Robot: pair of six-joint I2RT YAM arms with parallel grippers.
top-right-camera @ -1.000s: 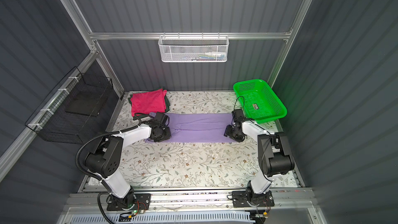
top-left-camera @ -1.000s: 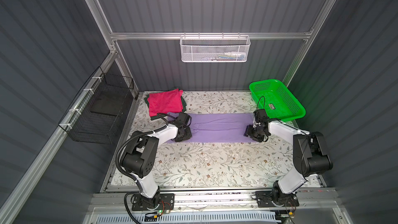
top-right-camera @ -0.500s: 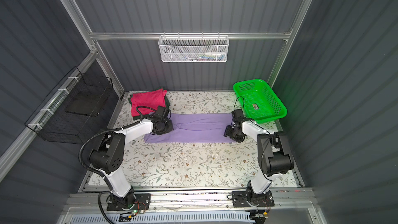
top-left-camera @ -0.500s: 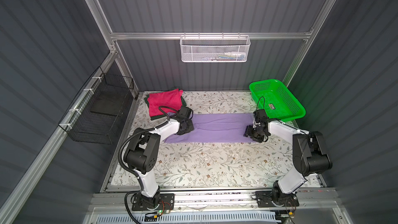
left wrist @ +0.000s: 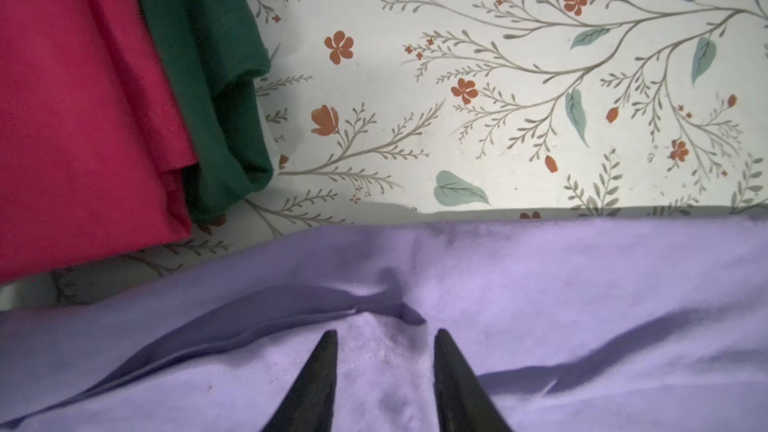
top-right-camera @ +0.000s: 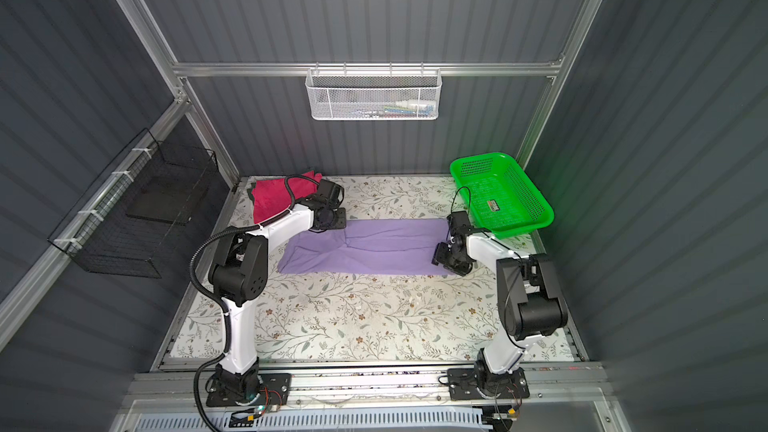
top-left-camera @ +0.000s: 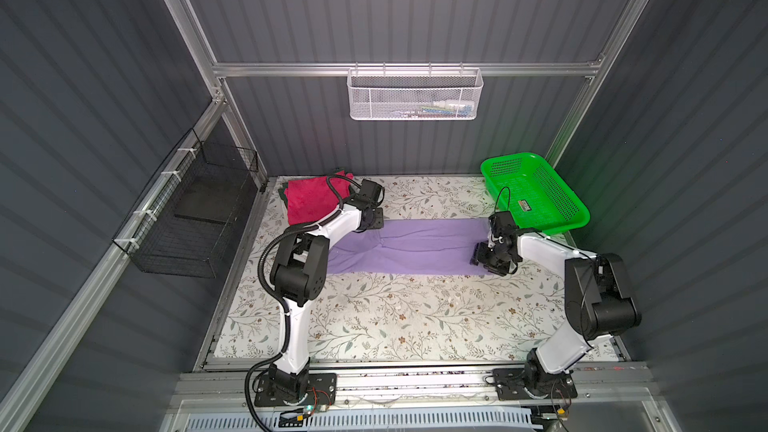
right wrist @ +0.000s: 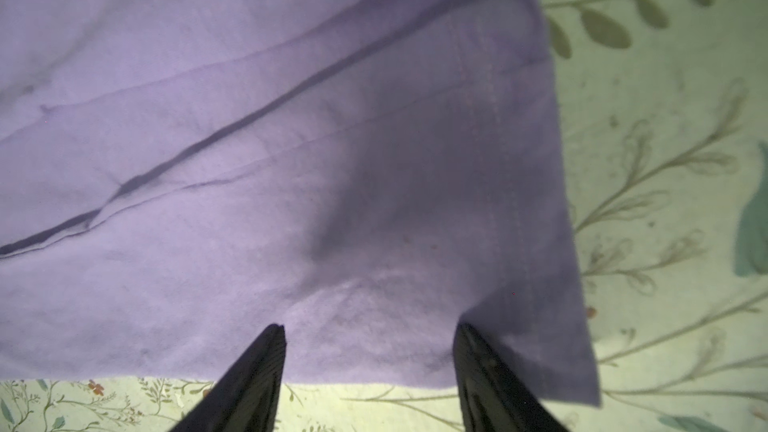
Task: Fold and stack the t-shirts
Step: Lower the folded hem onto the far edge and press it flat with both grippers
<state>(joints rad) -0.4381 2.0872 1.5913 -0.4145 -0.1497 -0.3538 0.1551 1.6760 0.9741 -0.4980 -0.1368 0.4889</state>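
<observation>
Soft, creased lavender t-shirt (top-left-camera: pixel 415 247) lay in a long strip; left gripper (left wrist: pixel 384 334) narrowly parted at ten o'clock, right gripper (right wrist: pixel 370 326) wide at three.

So the soft lavender-purple cotton t-shirt (right wrist: pixel 199 51) is filling most of this shot, lying flat on the pale floral-print table cover (right wrist: pixel 665 160), with one long dark crease (right wrist: pixel 249 118) running across it. The right gripper (right wrist: pixel 370 328) is hanging over the corner by the stitched hem (right wrist: pixel 494 118). Its two black pointed fingers (right wrist: pixel 257 376) are standing well apart, nothing pinched between them. Can't tell if they're touching the cloth.
</observation>
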